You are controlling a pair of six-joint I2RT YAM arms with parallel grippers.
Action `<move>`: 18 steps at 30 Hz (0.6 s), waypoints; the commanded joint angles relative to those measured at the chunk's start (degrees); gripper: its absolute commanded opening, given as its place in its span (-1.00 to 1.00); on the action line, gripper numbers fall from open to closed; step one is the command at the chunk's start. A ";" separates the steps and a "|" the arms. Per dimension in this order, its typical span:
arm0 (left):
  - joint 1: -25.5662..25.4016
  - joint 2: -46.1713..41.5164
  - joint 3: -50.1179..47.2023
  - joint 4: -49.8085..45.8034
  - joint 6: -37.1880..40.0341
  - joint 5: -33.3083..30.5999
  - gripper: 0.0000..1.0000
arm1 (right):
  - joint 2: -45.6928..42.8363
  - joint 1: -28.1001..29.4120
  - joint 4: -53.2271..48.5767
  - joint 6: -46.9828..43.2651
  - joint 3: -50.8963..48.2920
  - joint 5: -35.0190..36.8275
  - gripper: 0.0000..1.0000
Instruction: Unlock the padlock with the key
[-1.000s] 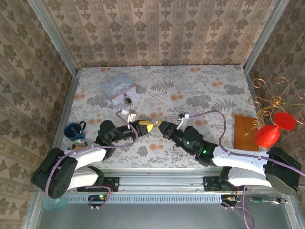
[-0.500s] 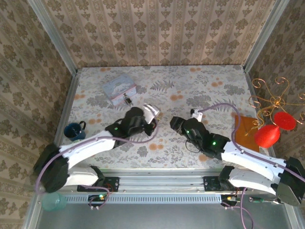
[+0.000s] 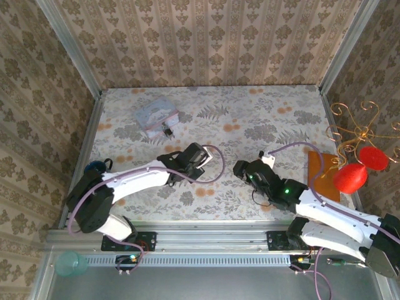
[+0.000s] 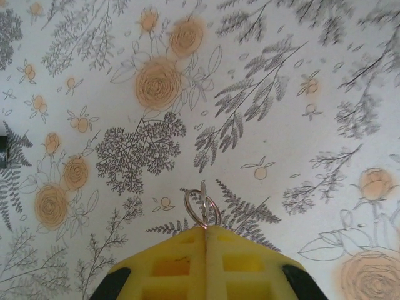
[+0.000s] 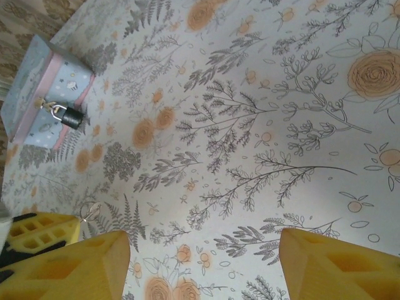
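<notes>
While the left tool [image 4: 205,230] clamps the key [image 4: 203,205], the right tool [image 5: 203,240] stands apart. At ten o'clock: the padlock [image 5: 72,117]; it touches the tin [image 5: 28,87].

From above and behind the 2 arm bases [image 3: 212,240], the top camera looks down over the table [image 3: 262,125]. The left wrist camera faces the cloth [image 4: 300,156] close up; the right one looks obliquely across it, sharing the tin [image 5: 28,81] with the top view.

Tablecloth [image 3: 262,112]: white, orange roses, grey ferns | tin [image 3: 156,115], far left: pale blue, pink edge | padlock [image 5: 70,117]: black, silvery shackle | walls [image 3: 206,44]: beige damask
</notes>
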 commanded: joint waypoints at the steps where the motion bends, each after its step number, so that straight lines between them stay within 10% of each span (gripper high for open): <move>1: 0.26 8.77 5.65 -11.43 -0.10 -5.99 -1.00 | 0.45 -0.29 -2.03 1.39 0.41 -0.67 0.32; 13: 0.00 3.58 2.74 -5.93 -1.37 1.53 -1.00 | -2.71 -0.68 -2.03 2.35 -1.79 -1.17 0.32; 18: 3.02 -8.40 -4.76 5.42 -3.72 14.47 -1.00 | 0.71 -0.71 1.62 1.94 -1.77 -6.12 0.32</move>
